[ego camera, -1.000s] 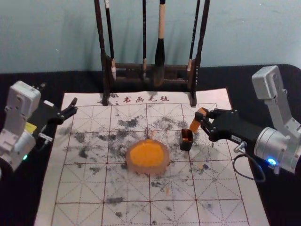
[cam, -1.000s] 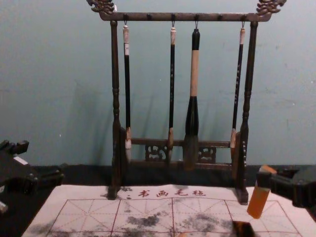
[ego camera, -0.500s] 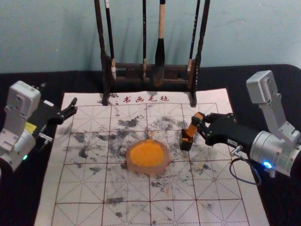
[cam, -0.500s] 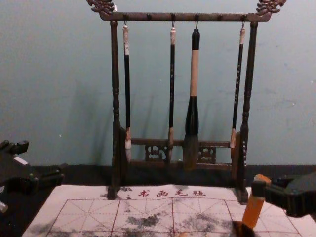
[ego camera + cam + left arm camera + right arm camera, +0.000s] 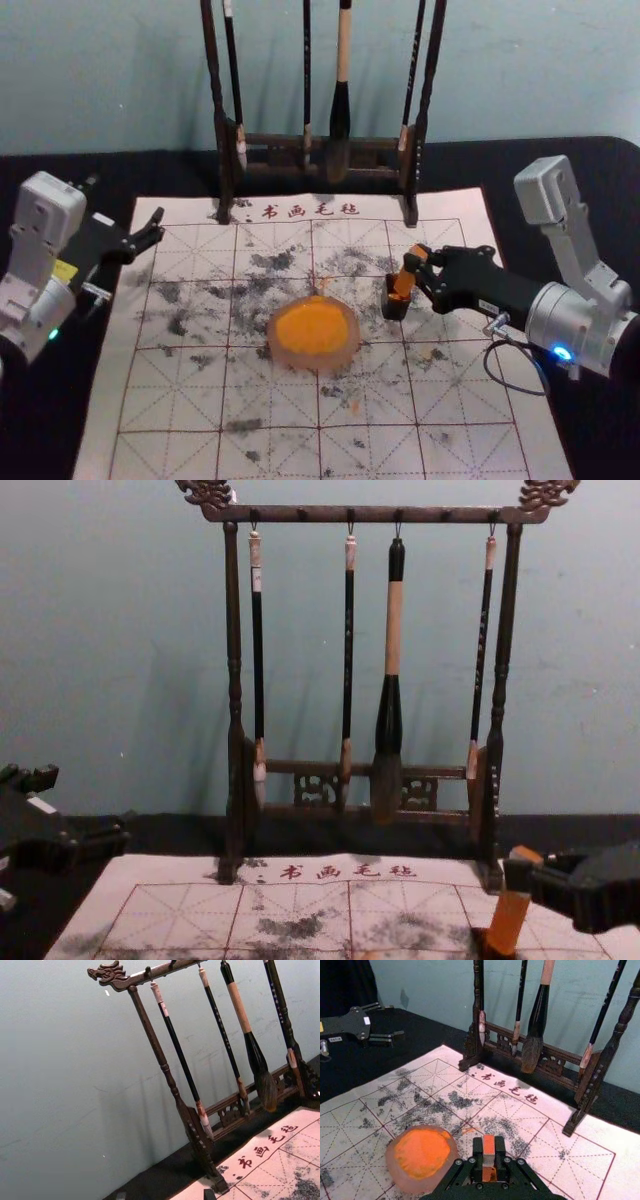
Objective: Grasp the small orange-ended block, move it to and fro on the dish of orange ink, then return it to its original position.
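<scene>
Pale blue-green wall point(image 5: 100, 80) behind, black cloth point(image 5: 520, 168) on the table, white calligraphy mat point(image 5: 465, 400) over it with a red grid, Chinese characters and dark ink smudges. Small dark box point(image 5: 394, 312), open top, right of the dish, has the lower end of the orange block point(image 5: 404, 281) in its mouth; how deep, can't tell. Round translucent dish point(image 5: 279, 352) holds orange ink point(image 5: 312, 328), near the box. Right gripper point(image 5: 421, 268) comes in from the right, at the box, pinching the block by its upper part; block is between the fingertips, sticking out below them, tilted, top leaning to the robot's right. Left gripper point(image 5: 160, 226) parked over the mat's far left corner area, fingers spread, nothing between them. Right wrist view: block's orange top end, a pale grey band under it, more orange below, dish beside the gripper. Chest view: block's long side and its slant, plus the loops the four brushes point(image 5: 394, 630) hang by. Left wrist view: carved dragon head on an end of the dark wooden rack point(image 5: 114, 975), standing at the mat's far edge.
</scene>
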`<state>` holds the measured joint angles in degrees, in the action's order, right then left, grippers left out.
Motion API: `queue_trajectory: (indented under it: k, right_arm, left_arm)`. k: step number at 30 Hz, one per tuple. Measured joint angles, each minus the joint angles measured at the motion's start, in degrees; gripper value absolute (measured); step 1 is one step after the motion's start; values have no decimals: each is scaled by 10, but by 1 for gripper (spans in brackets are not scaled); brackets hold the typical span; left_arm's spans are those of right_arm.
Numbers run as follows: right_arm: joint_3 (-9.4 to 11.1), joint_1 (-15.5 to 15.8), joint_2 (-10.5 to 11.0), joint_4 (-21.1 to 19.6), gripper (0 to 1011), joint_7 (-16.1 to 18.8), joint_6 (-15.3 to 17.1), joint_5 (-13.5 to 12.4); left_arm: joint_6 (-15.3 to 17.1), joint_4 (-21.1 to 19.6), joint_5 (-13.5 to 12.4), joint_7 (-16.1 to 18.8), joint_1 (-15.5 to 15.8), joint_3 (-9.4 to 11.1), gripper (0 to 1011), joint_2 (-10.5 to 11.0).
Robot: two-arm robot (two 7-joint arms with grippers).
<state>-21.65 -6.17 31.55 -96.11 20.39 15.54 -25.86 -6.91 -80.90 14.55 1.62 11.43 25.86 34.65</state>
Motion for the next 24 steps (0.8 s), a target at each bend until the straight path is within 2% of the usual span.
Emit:
queue_trajectory:
  k: [24]
  right_arm:
    - [3, -4, -15, 17, 124, 2, 7, 14]
  left_arm:
    - [0, 0, 0, 0, 0, 0, 1001, 0]
